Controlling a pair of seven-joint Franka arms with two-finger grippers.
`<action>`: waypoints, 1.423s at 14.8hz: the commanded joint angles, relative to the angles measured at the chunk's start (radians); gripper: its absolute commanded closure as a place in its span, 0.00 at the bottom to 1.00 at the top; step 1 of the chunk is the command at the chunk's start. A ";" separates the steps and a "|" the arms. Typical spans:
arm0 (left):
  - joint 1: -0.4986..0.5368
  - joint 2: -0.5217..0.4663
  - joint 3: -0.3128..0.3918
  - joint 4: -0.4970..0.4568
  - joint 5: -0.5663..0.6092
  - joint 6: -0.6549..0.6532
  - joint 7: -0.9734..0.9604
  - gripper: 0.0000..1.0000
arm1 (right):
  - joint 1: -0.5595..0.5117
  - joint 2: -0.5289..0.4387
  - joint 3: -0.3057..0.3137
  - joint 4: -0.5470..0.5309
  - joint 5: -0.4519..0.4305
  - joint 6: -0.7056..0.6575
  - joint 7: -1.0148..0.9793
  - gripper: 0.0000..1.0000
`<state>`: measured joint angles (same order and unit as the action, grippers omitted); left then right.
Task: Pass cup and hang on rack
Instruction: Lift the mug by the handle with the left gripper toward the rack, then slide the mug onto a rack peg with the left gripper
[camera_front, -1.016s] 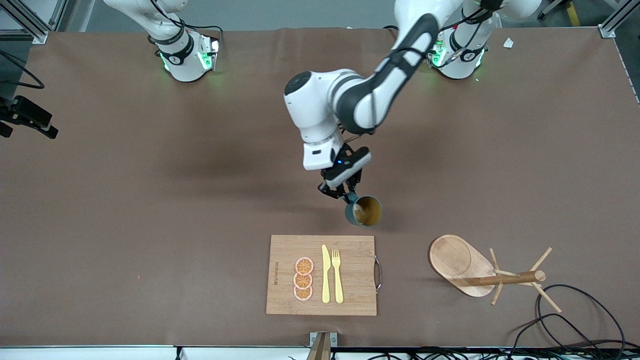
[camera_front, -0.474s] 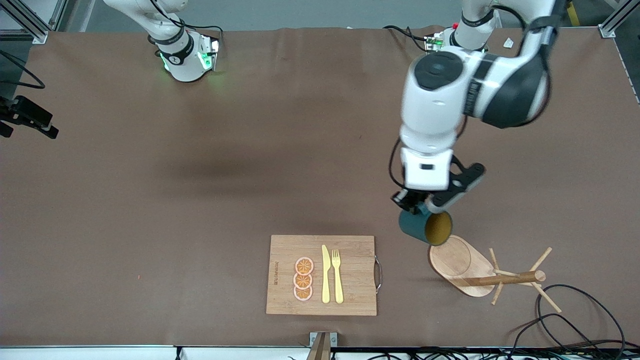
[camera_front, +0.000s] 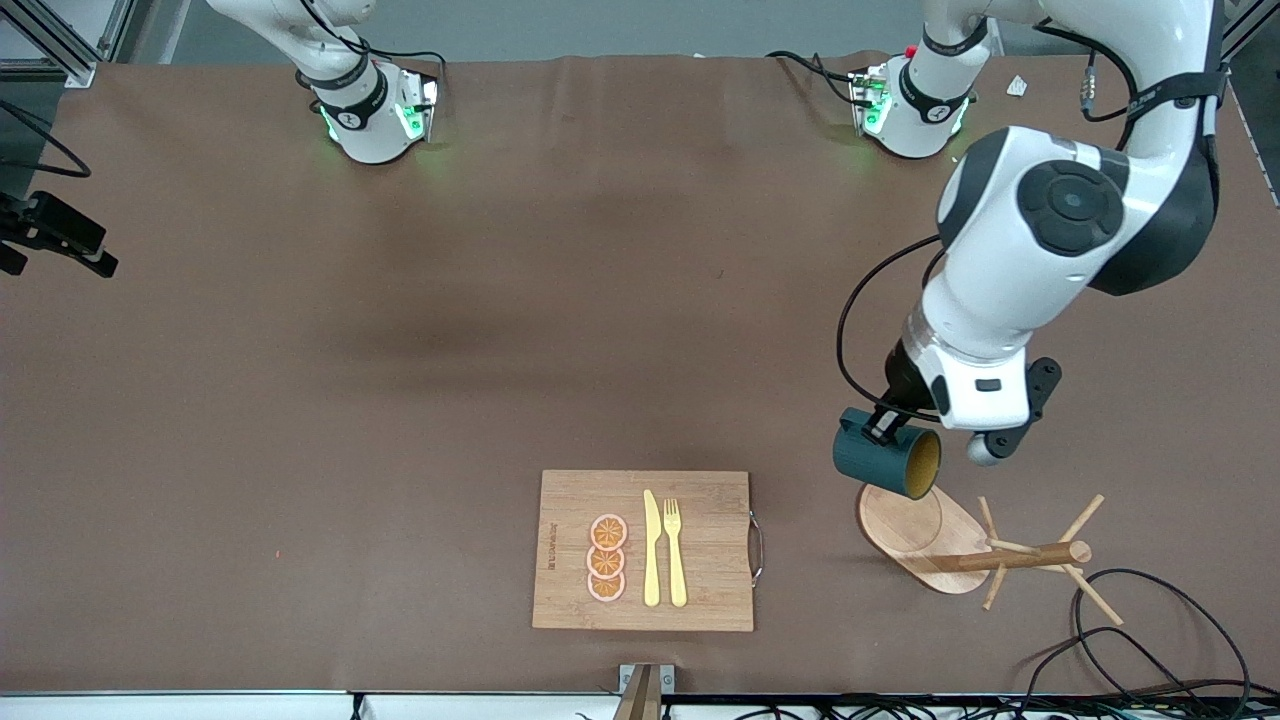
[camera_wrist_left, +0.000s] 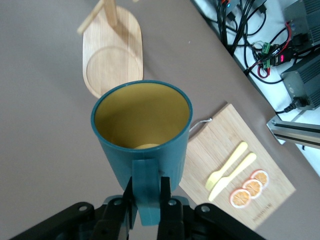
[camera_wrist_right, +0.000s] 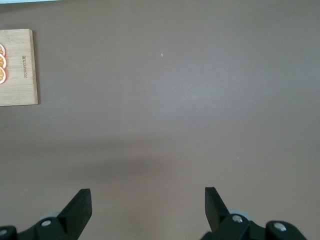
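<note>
The dark teal cup (camera_front: 880, 462) hangs in the air, tipped on its side, its tan inside facing the rack. My left gripper (camera_front: 882, 424) is shut on the cup's handle; in the left wrist view the cup (camera_wrist_left: 142, 135) fills the middle and the left gripper (camera_wrist_left: 146, 187) pinches the handle from both sides. The cup is over the edge of the wooden rack's oval base (camera_front: 915, 525). The rack (camera_wrist_left: 112, 65) shows past the cup's rim. My right gripper (camera_wrist_right: 147, 197) is open over bare table with nothing between its fingers; that arm waits.
A wooden cutting board (camera_front: 640, 550) with orange slices, a yellow knife and a fork lies near the front edge, beside the rack. The board also shows in both wrist views (camera_wrist_left: 235, 170) (camera_wrist_right: 17, 67). Black cables (camera_front: 1130, 620) curl near the rack's pegs.
My left arm has swung from the middle of the table toward its own end, carrying the cup to the rack's base. The cup has tipped further onto its side. The right arm has not moved.
</note>
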<state>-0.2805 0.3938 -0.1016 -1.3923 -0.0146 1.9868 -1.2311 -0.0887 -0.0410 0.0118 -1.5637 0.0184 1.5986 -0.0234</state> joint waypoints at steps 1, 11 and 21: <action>0.056 -0.045 -0.009 -0.017 -0.137 0.001 -0.008 1.00 | -0.009 -0.010 0.010 -0.009 -0.011 -0.002 -0.007 0.00; 0.165 -0.066 -0.001 -0.022 -0.413 -0.022 -0.004 1.00 | -0.009 -0.010 0.010 -0.009 -0.011 -0.002 -0.007 0.00; 0.346 0.086 -0.009 0.061 -0.709 -0.017 0.171 1.00 | -0.009 -0.011 0.011 -0.009 -0.011 0.000 -0.007 0.00</action>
<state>0.0338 0.4366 -0.0985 -1.3967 -0.6816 1.9782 -1.0734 -0.0887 -0.0410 0.0132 -1.5637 0.0184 1.5986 -0.0234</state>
